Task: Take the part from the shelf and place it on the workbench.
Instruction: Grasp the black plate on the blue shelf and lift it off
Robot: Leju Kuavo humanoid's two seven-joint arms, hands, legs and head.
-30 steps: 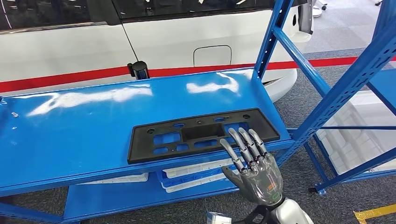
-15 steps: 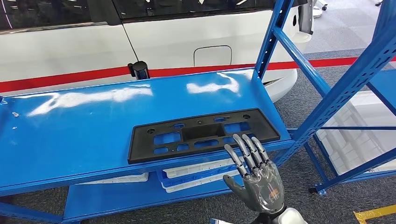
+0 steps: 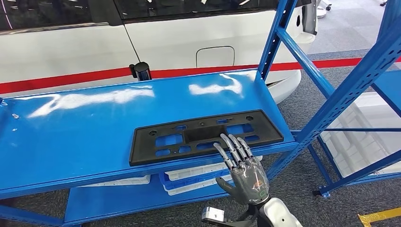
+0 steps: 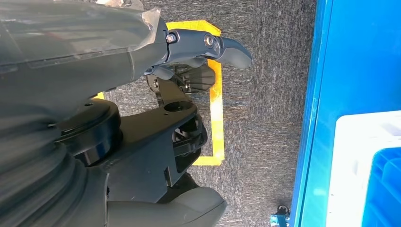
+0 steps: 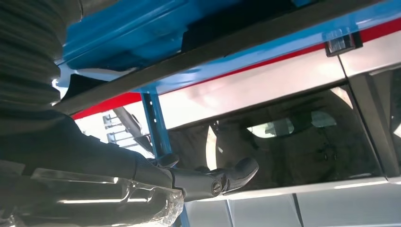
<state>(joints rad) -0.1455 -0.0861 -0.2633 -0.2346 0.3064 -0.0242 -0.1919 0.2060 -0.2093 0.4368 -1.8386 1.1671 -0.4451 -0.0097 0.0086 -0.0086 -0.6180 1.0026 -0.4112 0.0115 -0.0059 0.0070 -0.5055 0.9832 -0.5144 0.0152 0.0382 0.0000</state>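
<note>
Head view: black part (image 3: 205,135) lies flat near front edge of blue shelf (image 3: 85,123), toward right post. Right hand (image 3: 243,170) empty, fingers spread, tips over part's front edge. Left wrist view: left hand (image 4: 203,49) over carpet; grip state unclear. Shelf's left half bare.

The blue shelf (image 3: 94,127) has a shiny flat top. A long black part (image 3: 203,135) with holes in it lies flat on the top, on the right side, close to the near edge. Under the top is a lower blue board. White trays (image 3: 198,177) lie on it. The shelf stands on a grey carpet floor (image 3: 340,203).
</note>
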